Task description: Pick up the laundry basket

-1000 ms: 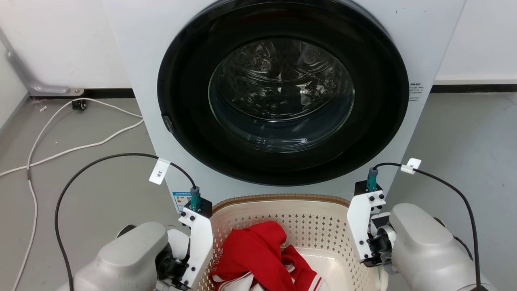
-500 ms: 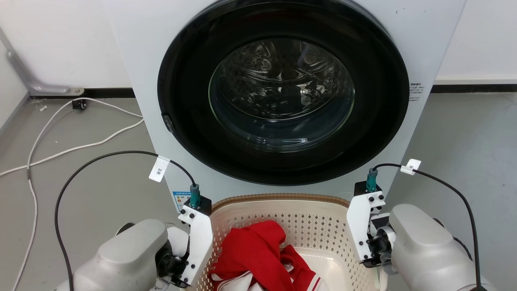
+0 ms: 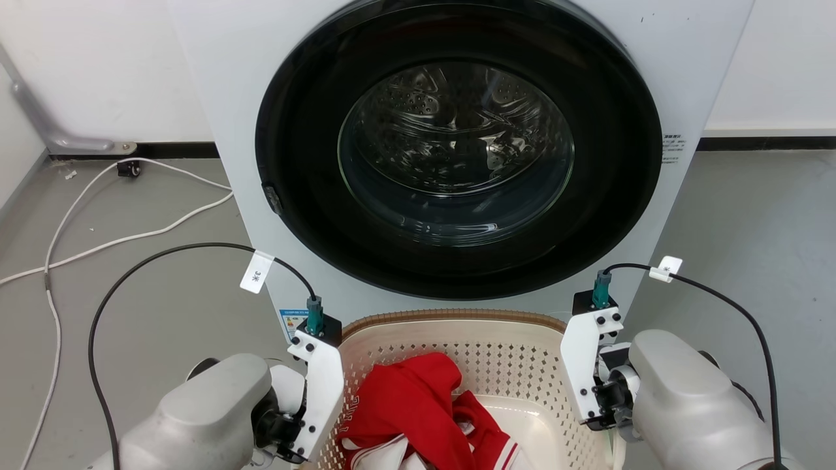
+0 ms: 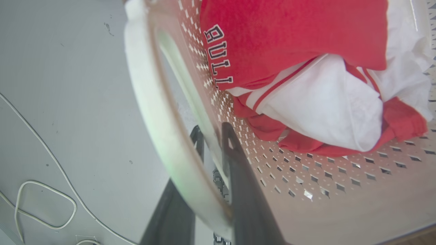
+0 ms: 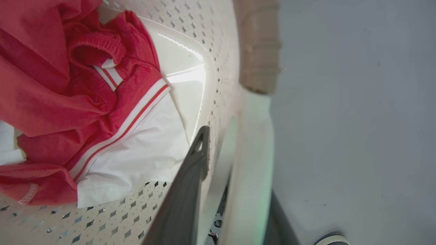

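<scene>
In the head view the laundry basket (image 3: 450, 318) is at 6 o'clock of the picture, just in front of the washing machine (image 3: 222, 130), which is at 12 o'clock from it and turns its round dark door (image 3: 294, 150) toward the camera. Whether the basket touches the grey floor (image 3: 163, 300) I cannot tell. Inside the basket lie red and white clothes (image 3: 405, 405), mostly toward its 7 o'clock part. The left gripper (image 4: 212, 134) is at the 9 o'clock side of the basket. In the left wrist view its two dark fingers (image 4: 238, 177) are only narrowly apart. One is inside against the perforated wall and the other is outside, under the white side handle (image 4: 150, 102), so the claw is closed on the basket's side. The right gripper (image 5: 235, 160) is at the 3 o'clock side. In the right wrist view its inner finger (image 5: 187, 183) lies flat along the inside wall. The outer finger is mostly hidden behind the handle there, and only its lower part shows at 5 o'clock of that view. The wall and the handle are between the two fingers, and the grip looks closed on them. A white cable (image 3: 98, 243) lies on the floor at 9 o'clock from the machine.
</scene>
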`<state>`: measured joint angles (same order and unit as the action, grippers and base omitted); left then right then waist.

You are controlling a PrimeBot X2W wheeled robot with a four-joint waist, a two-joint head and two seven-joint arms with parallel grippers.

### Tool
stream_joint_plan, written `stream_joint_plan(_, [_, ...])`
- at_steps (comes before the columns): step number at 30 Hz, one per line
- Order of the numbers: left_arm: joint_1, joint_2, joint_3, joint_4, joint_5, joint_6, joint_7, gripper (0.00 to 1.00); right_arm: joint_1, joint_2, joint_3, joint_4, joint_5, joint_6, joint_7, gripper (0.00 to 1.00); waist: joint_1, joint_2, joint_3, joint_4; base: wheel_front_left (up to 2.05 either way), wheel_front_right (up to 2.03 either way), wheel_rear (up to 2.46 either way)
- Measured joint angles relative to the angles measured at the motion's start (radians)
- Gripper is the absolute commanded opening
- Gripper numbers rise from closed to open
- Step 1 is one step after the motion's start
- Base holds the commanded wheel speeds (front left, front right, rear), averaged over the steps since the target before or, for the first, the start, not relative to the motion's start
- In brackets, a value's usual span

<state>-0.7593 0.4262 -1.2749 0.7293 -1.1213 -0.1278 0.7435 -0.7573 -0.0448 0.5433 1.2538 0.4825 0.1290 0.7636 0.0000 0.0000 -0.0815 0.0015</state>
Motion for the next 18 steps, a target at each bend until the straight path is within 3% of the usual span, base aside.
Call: stream_joint_plan(18, [-0.005,-0.006,0.0,0.007,0.009,0.0,-0.003,0.0,-0.006,0.0,0.016,0.009,0.012,0.0,-0.014,0.0,0.0,0.0,0.0,0.0,0.0,0.0,0.0])
